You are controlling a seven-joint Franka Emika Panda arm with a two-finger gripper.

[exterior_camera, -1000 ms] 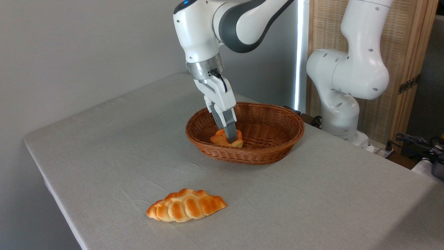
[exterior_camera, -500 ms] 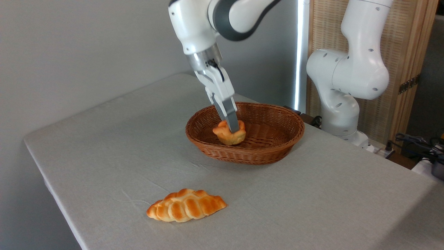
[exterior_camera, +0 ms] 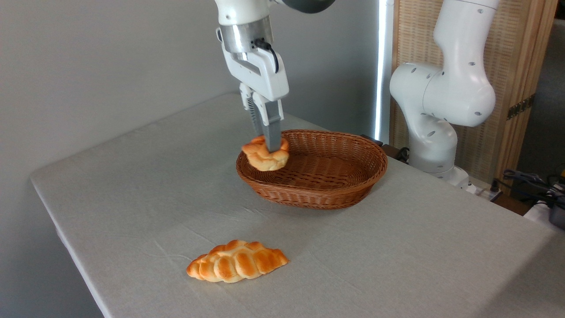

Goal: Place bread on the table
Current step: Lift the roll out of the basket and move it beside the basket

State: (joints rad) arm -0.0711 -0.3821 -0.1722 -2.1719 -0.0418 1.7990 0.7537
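Fingers (exterior_camera: pixel 267 148) pinch bread (exterior_camera: pixel 265 157) above rim | wicker basket (exterior_camera: pixel 335 194) empty

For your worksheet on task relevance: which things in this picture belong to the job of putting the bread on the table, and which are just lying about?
Part of the job:
gripper
bread
table
wicker basket

Just lying about:
braided loaf
cables

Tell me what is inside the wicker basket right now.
The wicker basket shows only bare weave inside. The bread, shut in the claw, hangs above its left rim and hides a patch of the inner wall there.
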